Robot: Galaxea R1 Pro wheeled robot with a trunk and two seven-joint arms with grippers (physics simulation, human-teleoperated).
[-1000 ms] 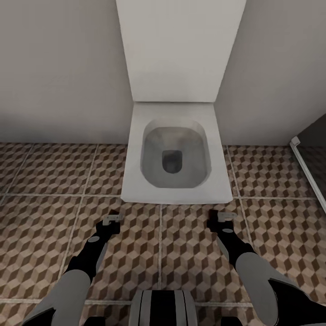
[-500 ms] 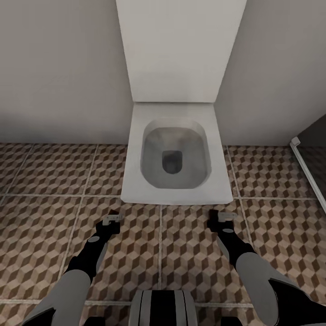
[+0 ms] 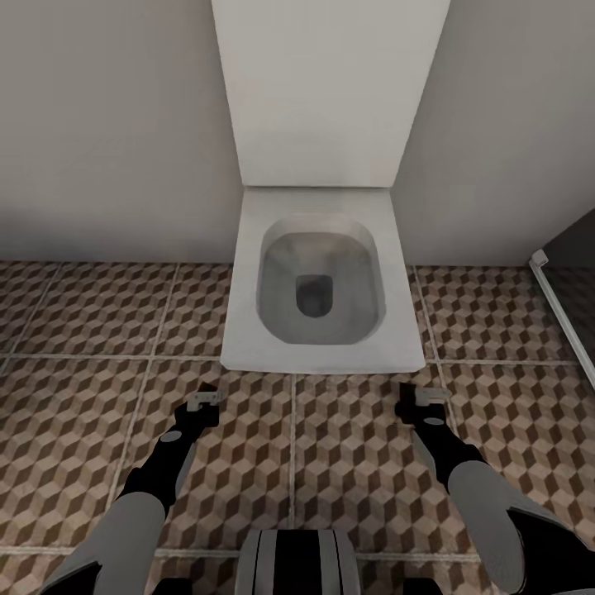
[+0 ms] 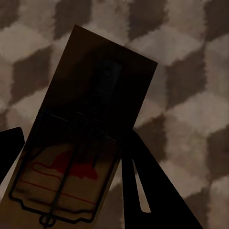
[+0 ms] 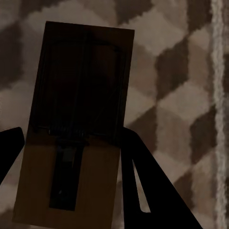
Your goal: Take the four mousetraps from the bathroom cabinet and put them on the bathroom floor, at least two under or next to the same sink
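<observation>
Both grippers, left & right, pinch a mousetrap each; toilet ahead, with clear floor in front of it for lowering them onto.

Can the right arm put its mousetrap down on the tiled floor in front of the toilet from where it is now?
Probably yes. The right gripper holds a mousetrap just over bare bathroom floor, short of the toilet, and nothing lies beneath it.

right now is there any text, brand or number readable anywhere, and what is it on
No readable text anywhere.
Mousetrap in the left gripper: a red printed mark and red lines on the board, too blurred to read.
Mousetrap in the right gripper: no print visible.
Toilet, bathroom floor: no markings.
</observation>
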